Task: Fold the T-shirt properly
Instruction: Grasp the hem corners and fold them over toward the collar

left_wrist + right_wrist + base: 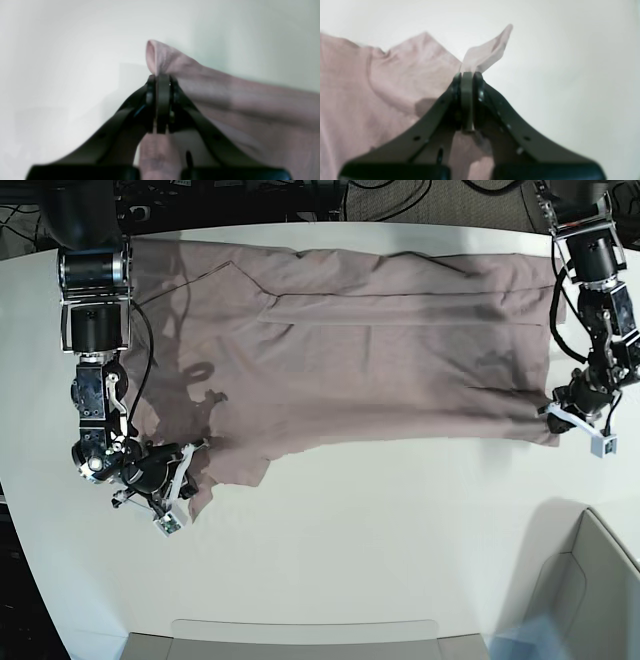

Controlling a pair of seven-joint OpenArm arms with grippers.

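Overhead, the T-shirt (360,350) lies spread wide across the white table (380,540), stretching from the far left edge almost to the right arm of the frame, with its near hem running ragged and wrinkled along the middle of the tabletop. Each end of that near edge is pinched by a gripper. The left gripper (162,77) has its jaws pressed together on a bunched corner of pink cloth, which pokes up past the tips as a small rounded fold; more fabric trails away to the right and passes beneath the tool. The right gripper (467,75) is likewise clamped tight on a corner, a thin flap of fabric sticking up and leaning right above the tips, with the rest of the shirt draped off to the left. From the base camera, the black arms cast shadows across the cloth near the sleeve. Dark cables and equipment (230,195) crowd the far edge behind the table. A pale grey bin (590,590) sits at the near right corner, well apart from the shirt, and a flat tray edge (300,635) runs along the near side.
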